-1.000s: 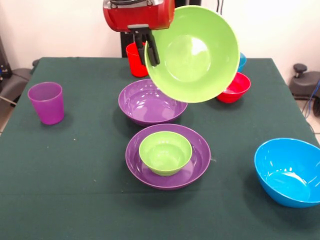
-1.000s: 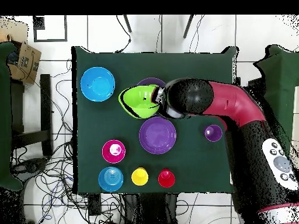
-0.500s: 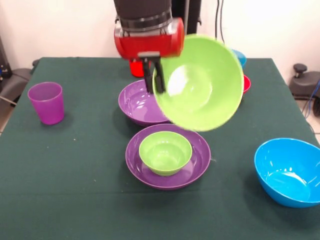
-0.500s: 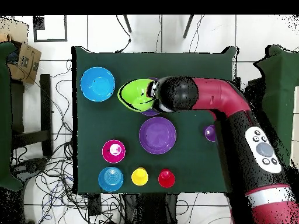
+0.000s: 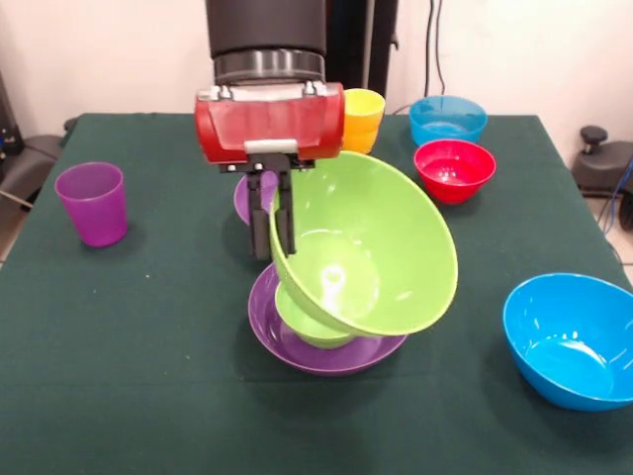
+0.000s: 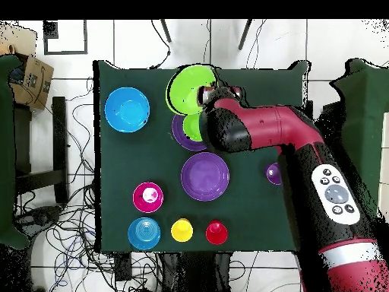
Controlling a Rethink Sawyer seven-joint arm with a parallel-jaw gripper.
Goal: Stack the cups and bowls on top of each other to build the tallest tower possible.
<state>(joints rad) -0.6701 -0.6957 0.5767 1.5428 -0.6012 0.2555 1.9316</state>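
Note:
My gripper (image 5: pixel 272 242) is shut on the rim of the large lime green bowl (image 5: pixel 366 247). It holds the bowl tilted in the air on the front camera's side of the small green bowl (image 5: pixel 307 325), which sits in the near purple bowl (image 5: pixel 326 351). In the overhead view the lime bowl (image 6: pixel 186 87) shows beside the gripper (image 6: pixel 203 95). The second purple bowl (image 5: pixel 242 198) is mostly hidden behind the gripper. The blue bowl (image 5: pixel 574 341) stands alone at the right. No tower of large bowls is in view.
The purple cup (image 5: pixel 92 203) stands at the left. The yellow cup (image 5: pixel 363 119), small red bowl (image 5: pixel 453 170) and small light blue bowl (image 5: pixel 447 119) stand at the far side. The red cup (image 6: pixel 216 232) shows only in the overhead view.
The arm has come toward the front camera and down with the lime green bowl, from above the near purple bowl to past it, on the front camera's side.

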